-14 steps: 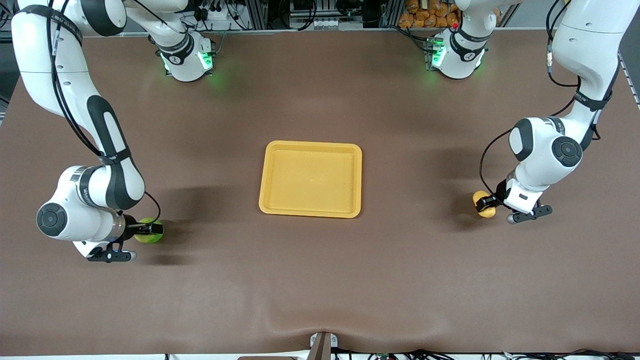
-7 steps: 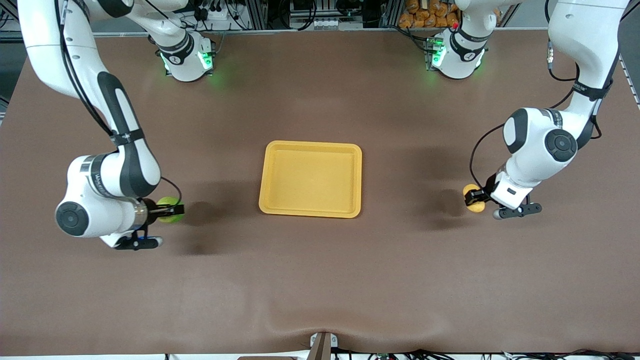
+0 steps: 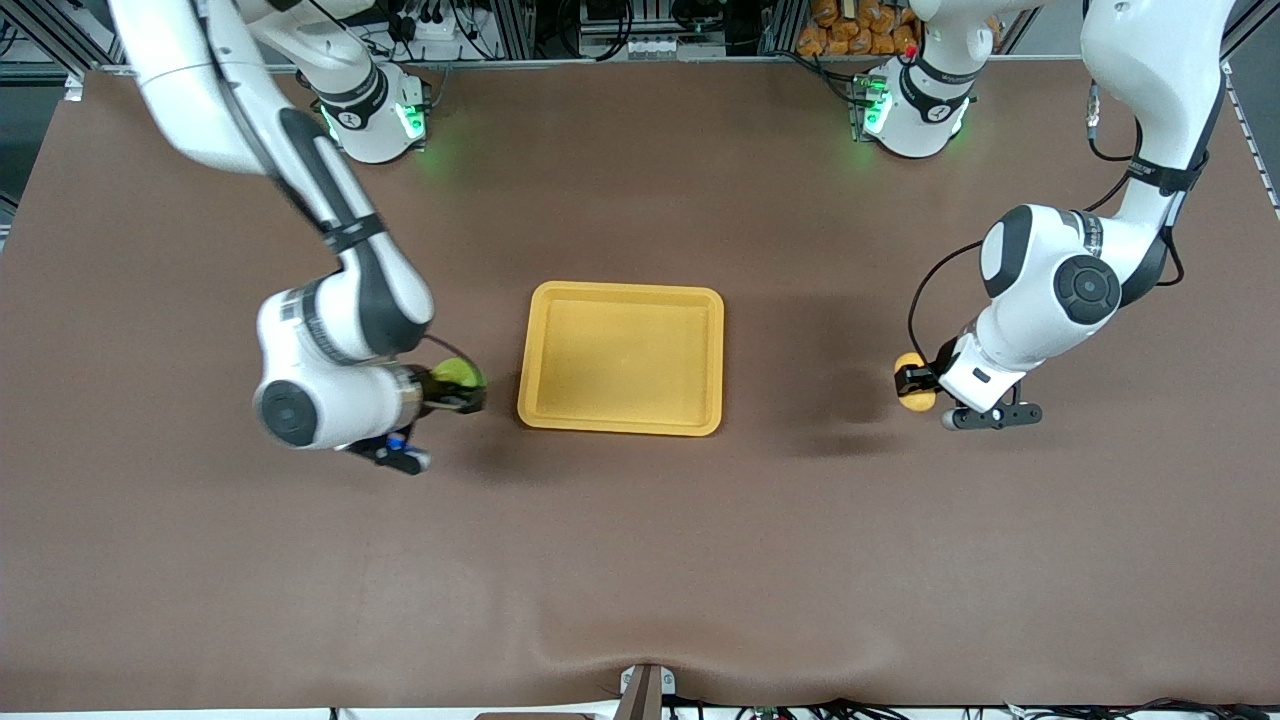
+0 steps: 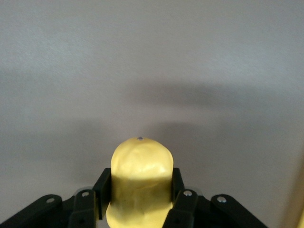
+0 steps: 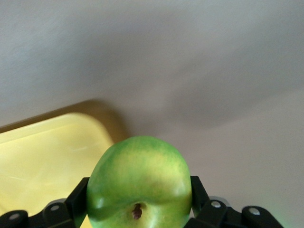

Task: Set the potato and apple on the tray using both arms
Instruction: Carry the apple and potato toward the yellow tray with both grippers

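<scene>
- Right now you have both loads in the air: the right gripper (image 3: 468, 390) is clamped on the apple (image 3: 458, 374), over the table (image 3: 640, 560) just off the tray (image 3: 621, 357) edge that faces the right arm's end.
- Your left gripper (image 3: 908, 383) is closed around the potato (image 3: 913, 394), over bare table well apart from the tray, toward the left arm's end.
- Expect the apple (image 5: 139, 183) to be firm, smooth and round, so likely slippery; in the right wrist view the fingers sit on its two flanks at the widest girth, which looks like the safest hold. Once released it could roll, so you should set it down low and well inside the raised rim.
- Treat the potato (image 4: 140, 183) as stiff and light; being oblong, it is pinched across its narrow middle with one end poking out past the fingers (image 4: 103, 183), and it should settle on its long side with little rolling.
- Note the poses: both forearms lie nearly level, wrists turned so that the fingers point mostly downward, with the elbows raised above.
- You will see the tray corner (image 5: 52, 156) under the apple in the right wrist view; the tray itself holds nothing yet.
</scene>
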{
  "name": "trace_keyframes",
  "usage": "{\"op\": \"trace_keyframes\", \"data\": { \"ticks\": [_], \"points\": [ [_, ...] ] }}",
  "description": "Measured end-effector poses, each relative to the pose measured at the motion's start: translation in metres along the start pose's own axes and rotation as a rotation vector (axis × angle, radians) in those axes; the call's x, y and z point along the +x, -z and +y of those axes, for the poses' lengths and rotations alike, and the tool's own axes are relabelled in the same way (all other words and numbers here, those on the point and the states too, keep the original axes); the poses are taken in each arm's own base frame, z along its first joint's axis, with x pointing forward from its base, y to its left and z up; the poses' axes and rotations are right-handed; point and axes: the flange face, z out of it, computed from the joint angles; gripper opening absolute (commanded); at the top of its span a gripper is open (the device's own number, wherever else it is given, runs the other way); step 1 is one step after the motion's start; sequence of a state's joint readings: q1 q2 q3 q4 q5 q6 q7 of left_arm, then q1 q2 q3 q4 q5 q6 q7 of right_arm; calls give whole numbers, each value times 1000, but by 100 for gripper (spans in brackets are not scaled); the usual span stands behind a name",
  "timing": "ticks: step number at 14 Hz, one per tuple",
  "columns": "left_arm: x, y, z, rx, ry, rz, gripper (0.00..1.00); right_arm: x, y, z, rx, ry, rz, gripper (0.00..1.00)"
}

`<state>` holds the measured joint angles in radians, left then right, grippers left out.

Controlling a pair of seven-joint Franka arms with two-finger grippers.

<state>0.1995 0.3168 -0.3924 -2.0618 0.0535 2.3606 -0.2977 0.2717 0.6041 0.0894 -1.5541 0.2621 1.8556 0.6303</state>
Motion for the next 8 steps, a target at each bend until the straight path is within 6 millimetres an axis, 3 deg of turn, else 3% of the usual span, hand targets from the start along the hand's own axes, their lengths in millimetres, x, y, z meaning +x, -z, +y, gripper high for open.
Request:
{"op": "trace_keyframes", "data": {
  "ticks": [4,6,8],
  "points": [
    [-4,28,54,-2,-8,-48,15,-60,-27,-73,27,-39,40,0],
    [-16,26,85,-1,-27,-56,15,-79,-50,-89,1,-19,36,4],
    [-28,21,120,-2,-13,-64,13,-81,-66,-92,-26,-9,33,5]
  ]
}}
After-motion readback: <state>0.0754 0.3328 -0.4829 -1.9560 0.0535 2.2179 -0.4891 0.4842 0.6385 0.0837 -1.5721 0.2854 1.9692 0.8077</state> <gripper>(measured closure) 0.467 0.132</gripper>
